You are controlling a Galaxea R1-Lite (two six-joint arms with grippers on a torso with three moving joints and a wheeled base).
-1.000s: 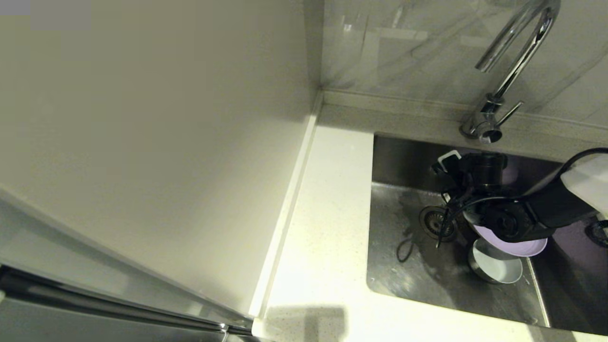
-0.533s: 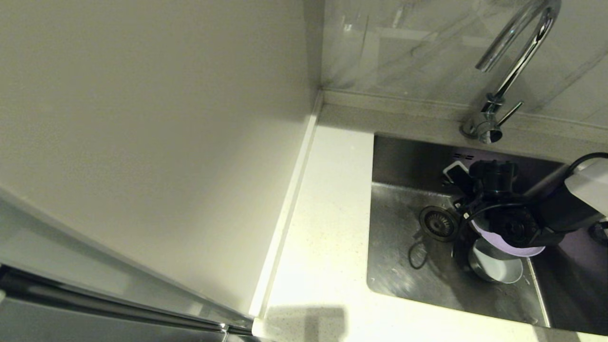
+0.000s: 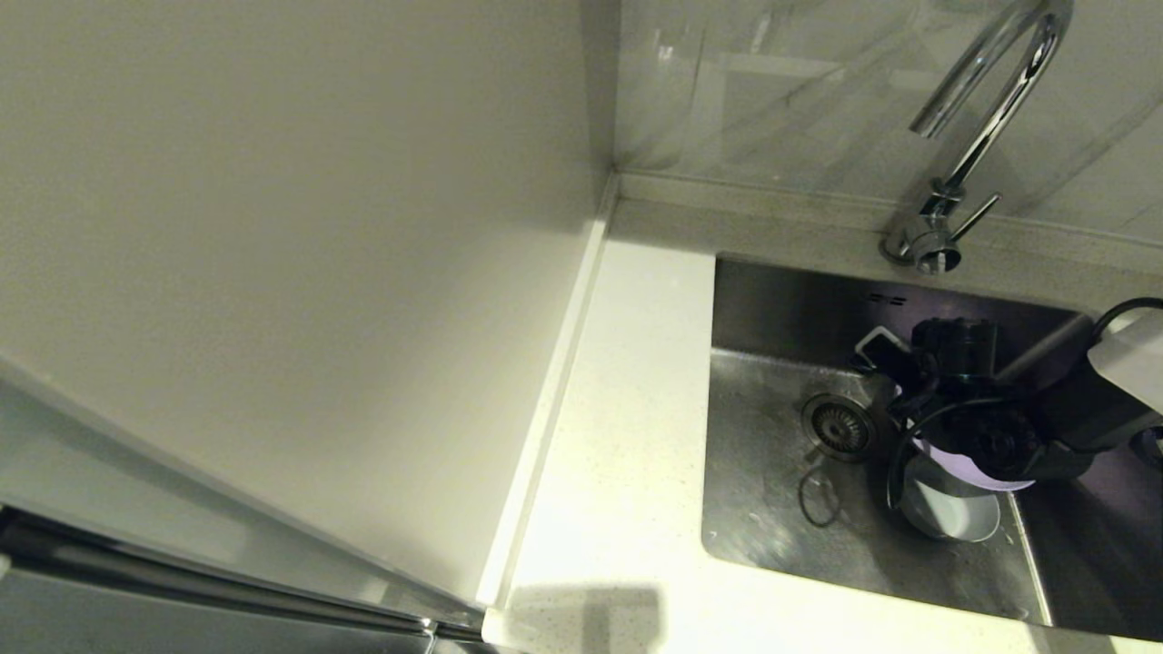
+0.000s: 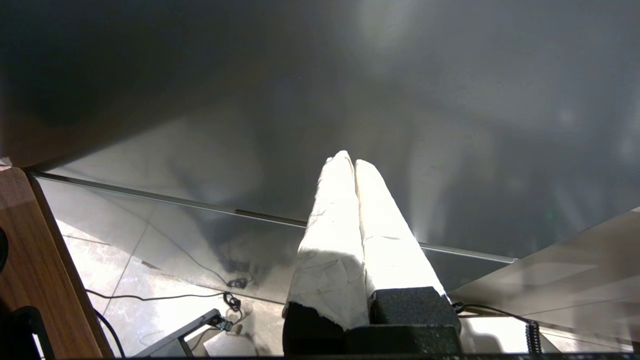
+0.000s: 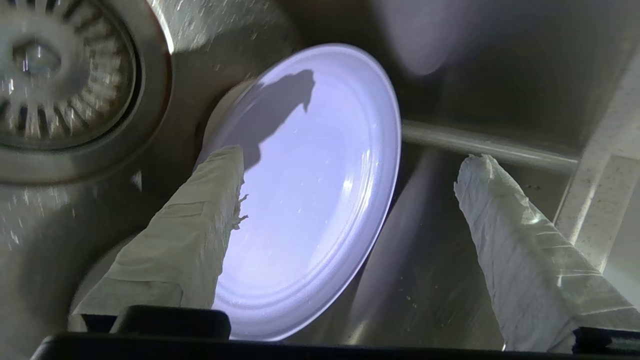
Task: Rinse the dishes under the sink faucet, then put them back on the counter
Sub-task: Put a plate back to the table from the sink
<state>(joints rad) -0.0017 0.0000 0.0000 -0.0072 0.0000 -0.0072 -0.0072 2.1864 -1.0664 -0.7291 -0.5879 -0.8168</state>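
- My left gripper (image 4: 348, 162) hangs parked off to the left, away from the sink, pointing at a dark cabinet front above the floor; its jaws are closed on nothing.
- The table (image 3: 627, 400) runs as a pale speckled strip along the left of the sink (image 3: 772, 509), and I see no dishes on it.
- The faucet (image 3: 986, 109) arches over the back of the basin; I see no water running.
- The drain (image 3: 836, 425) sits left of the dishes, with the steel around it wet and spotted.
- The bowl (image 3: 954, 513) lies on the sink floor, and the plate (image 3: 977, 474) leans tilted across its rim. I cannot find the cup from here; it may be hidden under my arm.
- In the right wrist view the plate (image 5: 305, 200) looks thin, stiff, light and glossy. Wet like this, I judge it slippery, so I would take it by the raised rim, one finger above and one below, not across the flat face.
- My right gripper (image 5: 350, 160) reaches down into the basin from the right, wrist bent so it points at the plate. Its jaws stand wide open: one finger (image 5: 200, 220) lies over the plate's face, the other well off to the side over bare steel. Nothing is gripped yet.
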